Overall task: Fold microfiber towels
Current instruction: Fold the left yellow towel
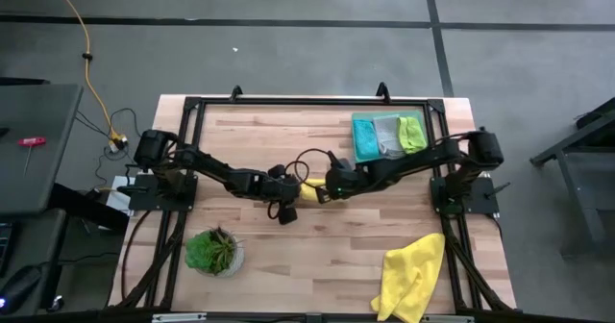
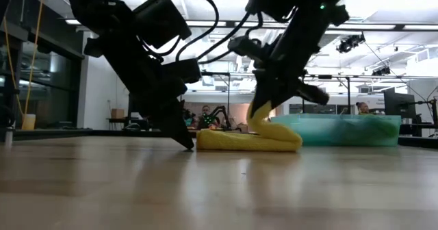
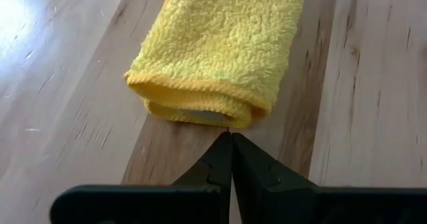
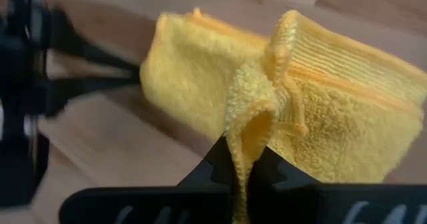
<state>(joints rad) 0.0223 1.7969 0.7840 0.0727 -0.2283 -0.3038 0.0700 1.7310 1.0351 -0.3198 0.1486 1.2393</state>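
A bright yellow microfiber towel (image 1: 309, 190) lies folded into a thick narrow bundle at the table's middle; it also shows in the low view (image 2: 246, 141). My left gripper (image 3: 231, 137) is shut, its tips down at the table right by the bundle's left end (image 3: 200, 111). My right gripper (image 4: 241, 151) is shut on a raised part of the same towel, above the bundle's right half (image 2: 263, 103). A second yellow towel (image 1: 413, 275) lies crumpled at the near right corner. My left gripper's shut tips (image 2: 189, 146) point slanting down and rest at the table surface right against the folded end of the bundle (image 3: 227, 121); I cannot tell whether they touch the cloth. My right gripper pinches a hemmed edge (image 4: 250, 127) of the towel between its two fingers, coming from above and slanting from the right. That edge is doubled over and stands up from the bundle (image 2: 259, 120). The rest of the towel lies on the table.
A green tray (image 1: 370, 119) at the far right holds teal (image 1: 366, 138), pale grey-white (image 1: 389, 136) and lime green (image 1: 412, 134) towels. A small potted plant (image 1: 213, 251) stands at the near left. Bare wood lies between plant and crumpled towel.
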